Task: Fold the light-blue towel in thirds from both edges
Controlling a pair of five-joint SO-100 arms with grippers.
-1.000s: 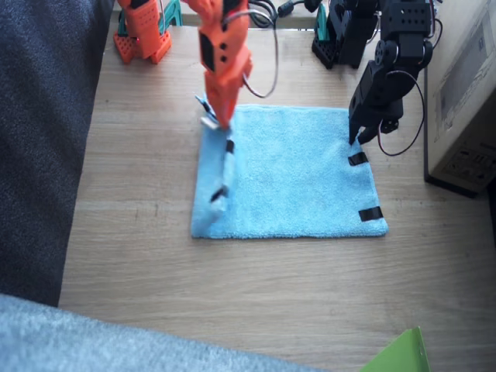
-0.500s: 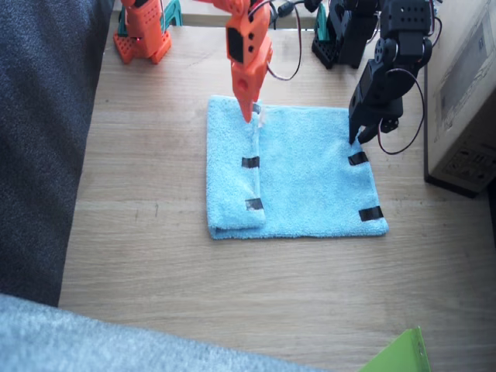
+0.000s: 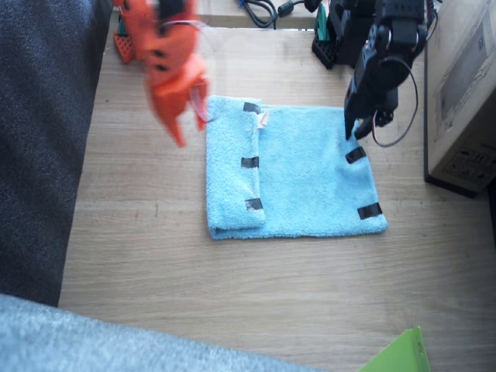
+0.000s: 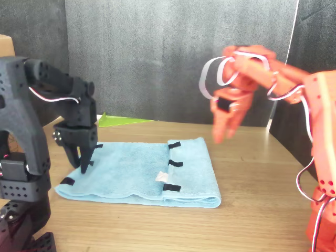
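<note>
The light-blue towel point(image 3: 310, 182) point(image 4: 131, 170) lies flat on the wooden table. One short side is folded over onto it, and that edge's three black tape strips point(image 3: 249, 162) point(image 4: 175, 164) face up beside a small white tag point(image 3: 263, 118). My right gripper point(image 3: 184, 116) point(image 4: 224, 128), orange and blurred, hangs in the air clear of the folded side, open and empty. My left gripper point(image 3: 353, 132) point(image 4: 80, 161), black, points down at the other short edge, closed with the towel pinched between its fingers. Two tape strips point(image 3: 369, 210) show on that edge.
A cardboard box point(image 3: 465, 93) stands close beside the left arm. Dark grey fabric point(image 3: 39, 139) borders the table by the right arm, and paler fabric crosses the near corner. A green sheet point(image 3: 399, 353) pokes in at the front. Arm bases and cables point(image 3: 263, 12) crowd the back edge.
The right gripper carried the towel's short edge over and laid it down as a fold. It then let go and swung up and away from the towel. The left gripper barely moved.
</note>
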